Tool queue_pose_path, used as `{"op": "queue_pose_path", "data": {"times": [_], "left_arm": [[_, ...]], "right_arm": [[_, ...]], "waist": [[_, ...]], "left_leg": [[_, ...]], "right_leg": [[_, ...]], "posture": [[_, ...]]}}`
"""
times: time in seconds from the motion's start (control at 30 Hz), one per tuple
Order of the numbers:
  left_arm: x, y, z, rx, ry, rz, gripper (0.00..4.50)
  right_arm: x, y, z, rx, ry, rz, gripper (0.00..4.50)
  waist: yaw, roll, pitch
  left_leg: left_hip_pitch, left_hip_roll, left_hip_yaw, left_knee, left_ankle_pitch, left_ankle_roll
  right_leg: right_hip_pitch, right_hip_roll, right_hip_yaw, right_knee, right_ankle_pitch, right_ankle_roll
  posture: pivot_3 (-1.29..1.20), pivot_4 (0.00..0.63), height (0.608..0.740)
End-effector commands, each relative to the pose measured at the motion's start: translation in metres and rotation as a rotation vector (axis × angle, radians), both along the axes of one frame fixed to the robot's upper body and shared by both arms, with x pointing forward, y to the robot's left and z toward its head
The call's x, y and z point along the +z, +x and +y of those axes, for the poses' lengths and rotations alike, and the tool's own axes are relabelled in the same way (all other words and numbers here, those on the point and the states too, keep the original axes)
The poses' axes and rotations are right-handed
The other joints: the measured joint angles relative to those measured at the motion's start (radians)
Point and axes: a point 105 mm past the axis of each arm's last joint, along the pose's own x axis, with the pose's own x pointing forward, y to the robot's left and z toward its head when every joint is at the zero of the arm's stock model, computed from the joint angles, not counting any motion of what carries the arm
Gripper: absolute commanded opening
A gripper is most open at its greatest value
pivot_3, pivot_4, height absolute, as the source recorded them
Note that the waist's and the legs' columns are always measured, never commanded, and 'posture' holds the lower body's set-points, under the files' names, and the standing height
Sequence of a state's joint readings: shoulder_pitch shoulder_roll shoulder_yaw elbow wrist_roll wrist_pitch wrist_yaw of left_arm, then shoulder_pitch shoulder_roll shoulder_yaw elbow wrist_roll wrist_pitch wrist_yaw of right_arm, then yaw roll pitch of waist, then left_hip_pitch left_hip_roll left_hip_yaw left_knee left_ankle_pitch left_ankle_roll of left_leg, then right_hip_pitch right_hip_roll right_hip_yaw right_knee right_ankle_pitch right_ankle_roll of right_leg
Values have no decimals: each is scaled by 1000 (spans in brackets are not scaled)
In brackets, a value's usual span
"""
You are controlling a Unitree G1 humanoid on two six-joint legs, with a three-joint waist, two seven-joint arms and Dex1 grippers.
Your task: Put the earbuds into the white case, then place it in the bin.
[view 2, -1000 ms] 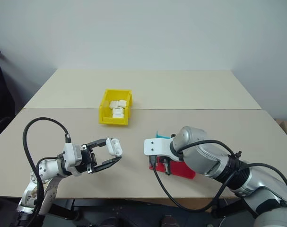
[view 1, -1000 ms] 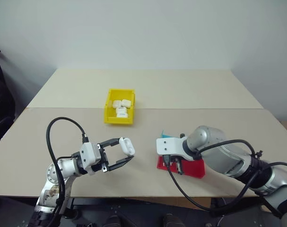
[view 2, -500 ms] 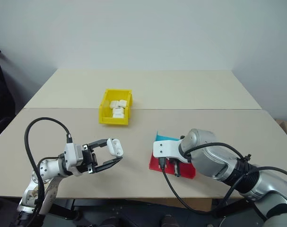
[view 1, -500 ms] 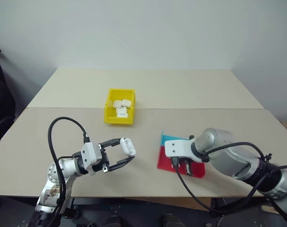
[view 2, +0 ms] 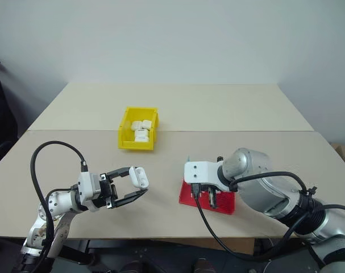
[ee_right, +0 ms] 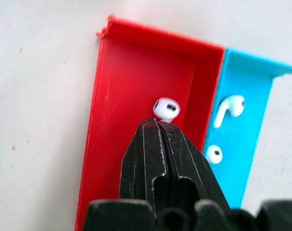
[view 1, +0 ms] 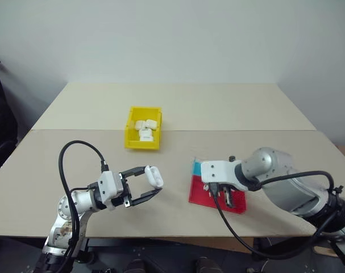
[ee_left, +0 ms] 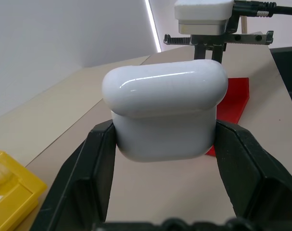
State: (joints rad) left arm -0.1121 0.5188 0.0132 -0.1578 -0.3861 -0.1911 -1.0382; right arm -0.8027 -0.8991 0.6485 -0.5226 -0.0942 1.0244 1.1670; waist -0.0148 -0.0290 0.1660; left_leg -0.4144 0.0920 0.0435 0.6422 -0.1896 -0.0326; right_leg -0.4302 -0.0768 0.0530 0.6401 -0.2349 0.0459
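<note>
The left pincer (view 1: 155,183) pinched the white case (ee_left: 165,113) above the surface (view 1: 178,145), while the right pincer (ee_right: 159,126), pressed together, gripped one earbud (ee_right: 166,109) by its stem over the red tray half (ee_right: 136,96), well short of the yellow bin (view 1: 144,135).

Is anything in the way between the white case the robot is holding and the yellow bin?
Nothing visible. The left gripper holds the white case above bare table, and the yellow bin sits farther back with open tabletop between them.
</note>
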Motion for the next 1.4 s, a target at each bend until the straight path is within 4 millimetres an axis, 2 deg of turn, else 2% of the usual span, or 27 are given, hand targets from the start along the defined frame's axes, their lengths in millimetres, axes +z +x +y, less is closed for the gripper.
{"op": "queue_pose_path", "data": {"times": [0.03,0.1,0.57,1.4], "left_arm": [[7,-3,-3,-6,0,-26,2780],[6,-3,-3,-5,2,-25,2780],[5,-2,-3,7,13,-22,2780],[0,-3,-1,23,30,-13,2780]], "right_arm": [[6,1,2,-39,22,-26,958],[5,4,3,-66,15,-34,1593],[-2,14,8,-182,5,-24,1593],[-20,22,8,-243,-28,-4,1593]], "waist": [[0,0,0],[0,0,0],[-1,0,0],[-1,0,0]], "left_leg": [[0,0,0,0,0,0],[0,0,0,0,0,0],[-2,0,0,0,0,0],[-2,0,0,-1,0,0]], "right_leg": [[0,0,0,0,0,0],[0,0,0,0,0,0],[-2,0,0,0,2,-3],[-3,0,0,1,2,-3]], "posture": [[0,150,740],[0,150,740],[0,150,740],[0,150,740]]}}
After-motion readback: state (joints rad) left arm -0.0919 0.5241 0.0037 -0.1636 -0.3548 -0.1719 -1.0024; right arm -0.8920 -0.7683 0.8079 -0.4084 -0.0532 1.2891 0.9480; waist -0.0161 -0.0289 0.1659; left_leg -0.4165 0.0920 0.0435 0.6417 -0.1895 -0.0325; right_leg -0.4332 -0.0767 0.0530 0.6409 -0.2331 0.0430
